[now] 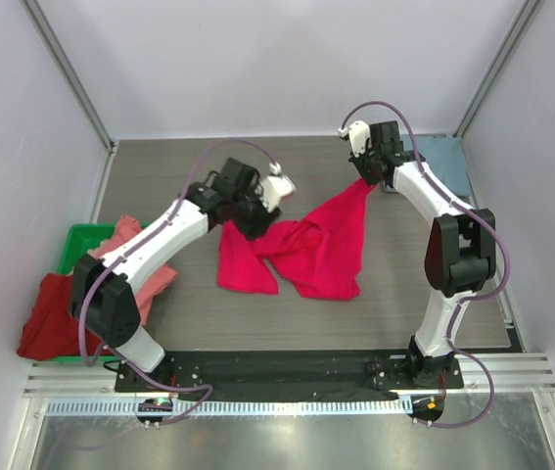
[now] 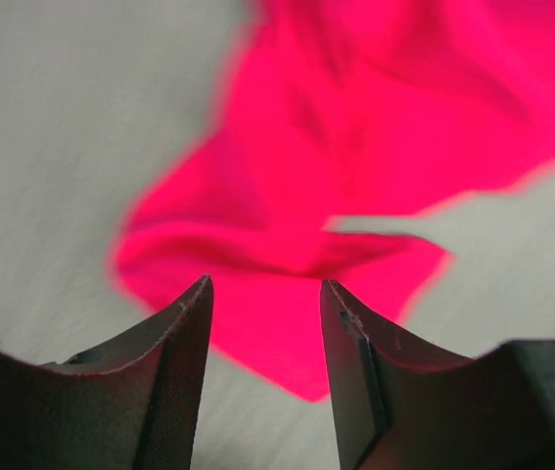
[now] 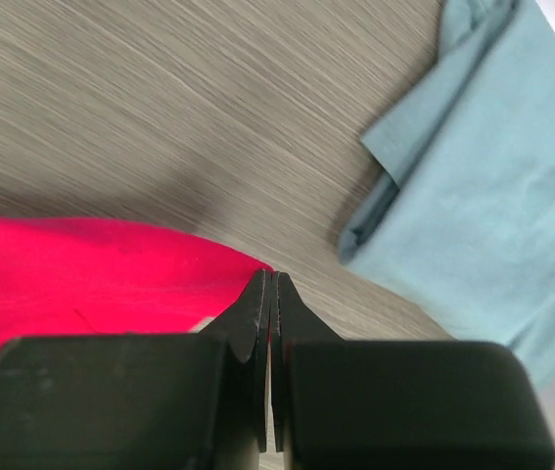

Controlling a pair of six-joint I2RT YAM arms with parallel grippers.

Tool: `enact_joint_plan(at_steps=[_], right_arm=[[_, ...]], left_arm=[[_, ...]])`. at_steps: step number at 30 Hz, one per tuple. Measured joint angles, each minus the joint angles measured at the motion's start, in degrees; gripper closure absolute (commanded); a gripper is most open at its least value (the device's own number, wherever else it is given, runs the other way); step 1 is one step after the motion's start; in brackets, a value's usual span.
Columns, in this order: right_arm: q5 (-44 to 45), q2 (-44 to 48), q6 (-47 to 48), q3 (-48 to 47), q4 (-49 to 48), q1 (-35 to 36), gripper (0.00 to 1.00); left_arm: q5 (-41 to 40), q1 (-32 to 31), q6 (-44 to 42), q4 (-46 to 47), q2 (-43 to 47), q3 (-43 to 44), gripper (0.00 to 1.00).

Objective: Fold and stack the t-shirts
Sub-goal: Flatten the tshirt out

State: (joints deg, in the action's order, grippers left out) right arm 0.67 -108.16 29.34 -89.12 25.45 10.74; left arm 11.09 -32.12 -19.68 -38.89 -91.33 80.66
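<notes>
Crimson-pink t-shirt (image 1: 297, 250) lies rumpled at the middle of the table (image 1: 179, 166), one corner stretched toward 1 o'clock, where we see the right gripper (image 3: 271, 276) clenched on it. The left gripper (image 2: 265, 284) hangs over the shirt's 10 o'clock edge, fingers spread and holding nothing. A folded blue-grey t-shirt (image 3: 473, 196) rests at 2 o'clock. At 9 o'clock a salmon t-shirt (image 1: 125, 231) drapes the green bin (image 1: 73, 243), with a dark red t-shirt (image 1: 52, 318) at 8 o'clock.

Overhead view looks down; both close wrist views share the crimson-pink t-shirt (image 1: 301, 255).
</notes>
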Motion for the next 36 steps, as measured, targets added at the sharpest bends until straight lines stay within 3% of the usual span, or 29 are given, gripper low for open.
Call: enact_joint_plan(at_steps=[4,13,21,32,35,36], right_arm=[[-1.95,0.00,-1.38,-0.02,-0.02,0.57,0.99],[-5.73,-0.11,-1.25,0.44,-0.09,0.61,0.99],[-8.37,-0.98,-1.22,1.07,-0.15,0.00,0.99],[-9.40,-1.20,-1.20,3.54,-0.55,-0.50,0.99],[-9.44,-1.20,-1.22,4.35,-0.61,-0.66,0.99],[-9.49,-1.20,-1.22,4.59,-0.63,-0.72,0.99]], left_arm=[[3.65,-5.62,-2.43,-4.09,-1.46,-4.09,0.50],[5.53,-8.74,-8.31,-12.48,-13.53,-4.07,0.50],[6.12,-12.79,-7.76,-13.07,-16.68,-2.03,0.45],[7.15,-13.29,-6.03,-12.46,-22.77,0.79,0.44],[6.99,-13.29,-5.07,-12.13,-23.19,1.09,0.58],[6.91,-13.27,-4.74,-11.89,-23.41,1.25,0.67]])
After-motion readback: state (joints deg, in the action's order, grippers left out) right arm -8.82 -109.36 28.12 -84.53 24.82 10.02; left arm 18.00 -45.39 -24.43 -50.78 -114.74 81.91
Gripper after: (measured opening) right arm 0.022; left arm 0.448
